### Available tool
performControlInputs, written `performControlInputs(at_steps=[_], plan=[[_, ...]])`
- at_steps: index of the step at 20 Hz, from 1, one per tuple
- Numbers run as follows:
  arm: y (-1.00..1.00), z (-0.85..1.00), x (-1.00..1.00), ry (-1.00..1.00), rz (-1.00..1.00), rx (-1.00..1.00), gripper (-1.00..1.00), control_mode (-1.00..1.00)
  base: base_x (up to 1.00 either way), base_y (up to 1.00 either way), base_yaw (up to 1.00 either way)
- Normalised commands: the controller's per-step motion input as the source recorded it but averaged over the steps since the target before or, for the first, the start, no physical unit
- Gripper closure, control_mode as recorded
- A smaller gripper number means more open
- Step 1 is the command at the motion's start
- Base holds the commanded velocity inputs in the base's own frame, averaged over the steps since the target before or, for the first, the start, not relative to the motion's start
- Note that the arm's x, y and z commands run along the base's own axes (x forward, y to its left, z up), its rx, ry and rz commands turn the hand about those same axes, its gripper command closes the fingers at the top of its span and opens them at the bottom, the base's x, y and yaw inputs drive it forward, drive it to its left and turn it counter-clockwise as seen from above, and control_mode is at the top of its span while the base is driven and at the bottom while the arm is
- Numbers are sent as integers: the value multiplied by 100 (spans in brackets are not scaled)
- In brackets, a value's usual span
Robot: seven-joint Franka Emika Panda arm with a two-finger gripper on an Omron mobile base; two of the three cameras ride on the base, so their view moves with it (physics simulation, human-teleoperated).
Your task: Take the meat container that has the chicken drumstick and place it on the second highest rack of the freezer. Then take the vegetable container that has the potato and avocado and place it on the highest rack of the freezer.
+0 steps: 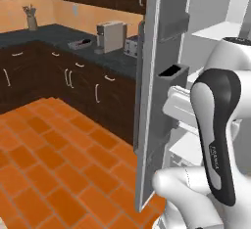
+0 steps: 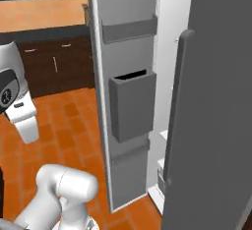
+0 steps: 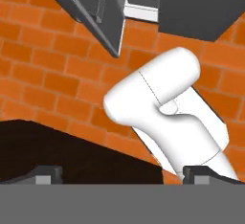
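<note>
The freezer stands with its grey door (image 1: pixel 158 76) swung open, three grey bins on the door's inner face (image 2: pixel 132 106). Inside it, a white shelf (image 1: pixel 218 30) sits high up and more white shelves (image 1: pixel 182 100) are stacked lower; my arm hides the stretch between them, so I cannot tell which rack is which. My gripper (image 3: pixel 123 174) is open with nothing between its fingertips (image 3: pixel 45 175) and points down at the orange tile floor, away from the freezer. On the far counter lies a dark shallow tray (image 1: pixel 78 43); its contents are too small to make out.
A dark counter (image 1: pixel 49 34) over brown cabinets runs along the left wall, with a coffee machine (image 1: pixel 111 35), a toaster (image 1: pixel 130 45) and a utensil jar (image 1: pixel 32 20). A second grey door with a long handle (image 2: pixel 176 111) stands close on the right. Orange floor (image 1: pixel 54 164) lies open to the left.
</note>
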Motion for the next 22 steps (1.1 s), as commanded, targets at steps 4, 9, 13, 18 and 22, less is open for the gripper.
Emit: performControlInputs(at_steps=[4,9,13,18,22], plan=[[0,0,0,0,0,0,-100,100,-20,6,100],[0,0,0,0,0,0,-100,100,43,0,88],[0,0,0,0,0,0,-100,100,100,3,10],[0,0,0,0,0,0,-100,100,100,35,-6],[0,0,0,0,0,0,-100,100,100,67,-26]])
